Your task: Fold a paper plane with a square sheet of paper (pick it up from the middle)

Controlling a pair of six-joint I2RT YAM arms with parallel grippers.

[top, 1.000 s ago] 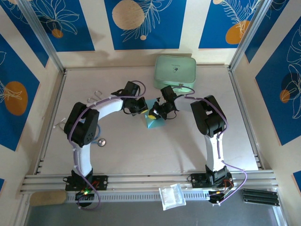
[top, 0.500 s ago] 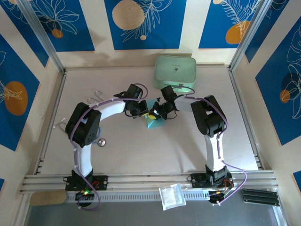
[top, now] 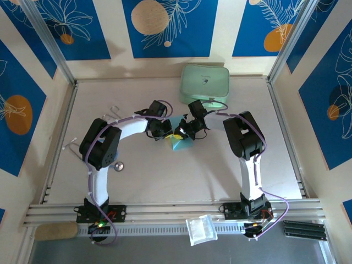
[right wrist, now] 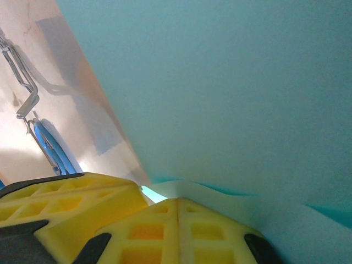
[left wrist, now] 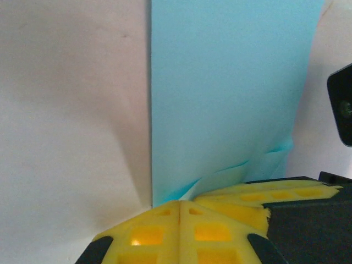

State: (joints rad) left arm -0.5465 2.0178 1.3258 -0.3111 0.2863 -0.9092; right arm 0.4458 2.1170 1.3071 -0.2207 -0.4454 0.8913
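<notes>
The counter (top: pixel 165 181) carries the work at its centre, within reach of both arms. The mint-green case (top: pixel 205 82) lies flat at the far edge, just behind the folding area and probably parked there to keep it out of the way. Its lid is down, so what it holds cannot be told.

Both arms bend inward and meet tip to tip near mid-counter. The left gripper (left wrist: pixel 179 212) has its yellow pads pressed together on a crumpled lower edge of the square sheet of paper (left wrist: pixel 231 82). The right gripper (right wrist: pixel 177 206) is likewise clamped on the sheet from the opposite side. Held from two sides, the sheet lies mostly flat on the counter as a sky-blue panel, which would let a crease be set between the two grips. It appears partly folded, not yet a dart.

A small clear bag (top: pixel 201 229) rests on the near rail, its contents too faint to name.
</notes>
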